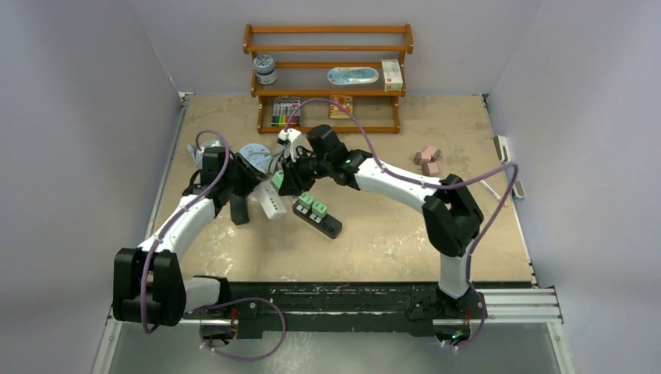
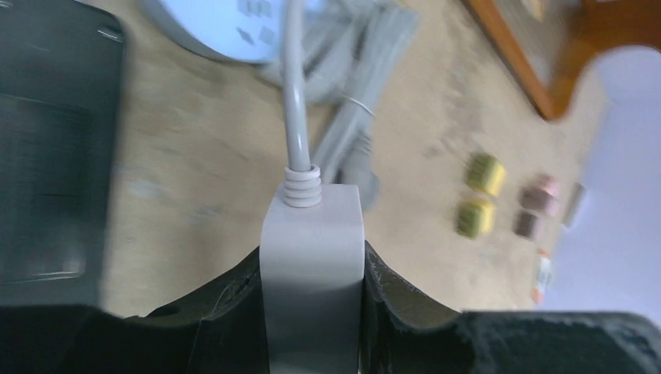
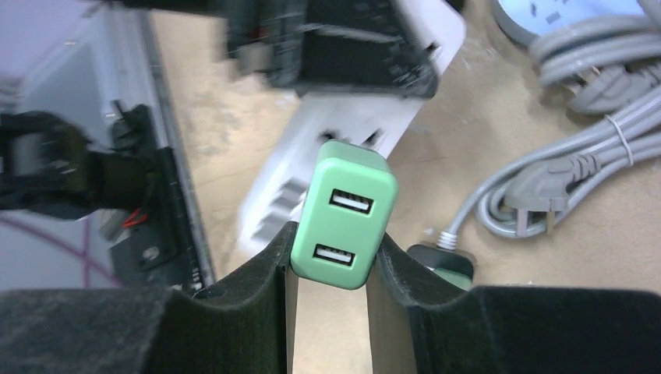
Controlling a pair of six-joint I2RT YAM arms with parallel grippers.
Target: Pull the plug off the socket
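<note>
The green plug (image 3: 344,204), a charger block with two ports, was held across its sides by the right claw (image 3: 334,248), whose jaws were narrowed onto it. Its far end was seen right at the face of the white socket strip (image 3: 279,206); whether the prongs were seated or free could not be told. In the overhead view the pair was found left of the middle of the counter (image 1: 405,226), between the two arms.

The cord end of the strip was clamped by the left claw (image 2: 312,269), the jaws pressed against both of its sides. A ribbed collar and a grey cord (image 2: 295,101) were seen running from that end toward a round white hub (image 2: 226,23).

Just beside the strip, a black power strip (image 1: 319,218) carrying two more green plugs was laid on the counter. Bundled grey cables (image 3: 592,66) were seen near the hub. Pink blocks (image 1: 427,160) were placed well apart to the right, and a wooden shelf (image 1: 327,92) was set at the far edge.
</note>
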